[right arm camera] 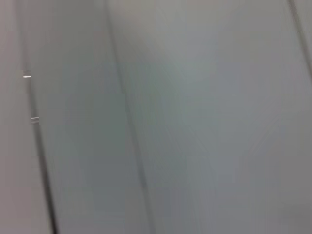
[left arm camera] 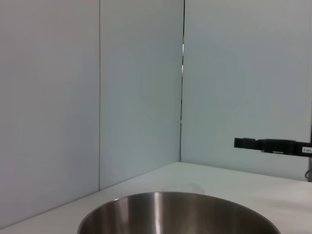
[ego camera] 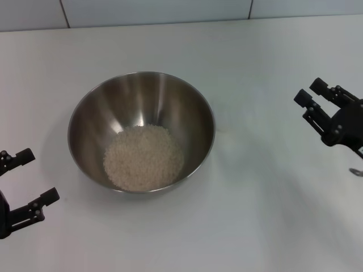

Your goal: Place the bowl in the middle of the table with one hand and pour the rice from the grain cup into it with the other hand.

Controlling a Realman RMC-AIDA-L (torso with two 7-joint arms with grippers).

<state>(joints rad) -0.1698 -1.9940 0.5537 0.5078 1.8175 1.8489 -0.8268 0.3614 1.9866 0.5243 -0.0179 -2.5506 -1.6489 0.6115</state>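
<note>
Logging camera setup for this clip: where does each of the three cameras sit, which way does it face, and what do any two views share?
Head view: above, looking forward and down at the white flat table and the large round stainless-steel bowl holding pale rice; the left gripper and the right gripper both show open, apart from the bowl.
Left wrist view: low beside the bowl, facing the grey wall panels; the right gripper shows farther off.
Right wrist view: only blurred grey panels; no robot parts.
Shared: head and left wrist views both show the bowl and right gripper.

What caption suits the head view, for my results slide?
Rice lies in the steel bowl mid-table; open left gripper and open right gripper flank it, both empty.
</note>
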